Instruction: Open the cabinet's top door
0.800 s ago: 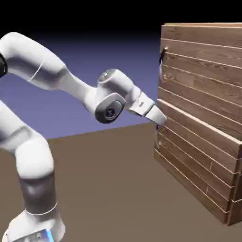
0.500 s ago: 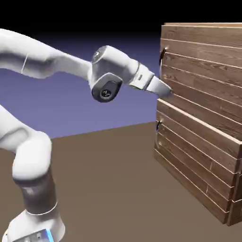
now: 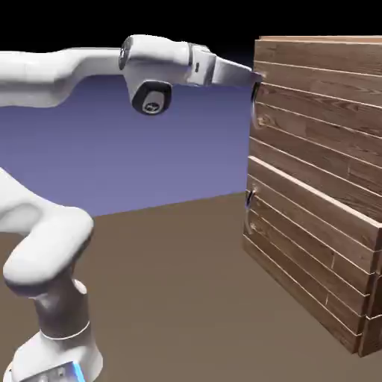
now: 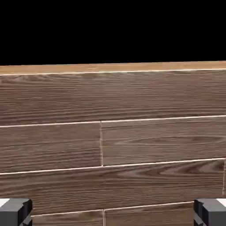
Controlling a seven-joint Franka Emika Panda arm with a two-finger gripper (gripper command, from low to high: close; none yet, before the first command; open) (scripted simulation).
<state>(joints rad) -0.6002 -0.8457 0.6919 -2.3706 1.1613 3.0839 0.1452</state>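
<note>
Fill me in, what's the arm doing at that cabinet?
The white arm is going for the top door of the wooden cabinet. Its end effector is up by the cabinet's top front edge, just above the small dark handle, with nothing in it. The hand view shows only planks between widely spread fingers. The top door looks shut.

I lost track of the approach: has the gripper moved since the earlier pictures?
Yes. The gripper has risen along the cabinet, from its lower door up to the top door's handle.

Matt brown grained wood cabinet (image 3: pixel 321 186) — smooth glossy white arm (image 3: pixel 67 67)
</note>
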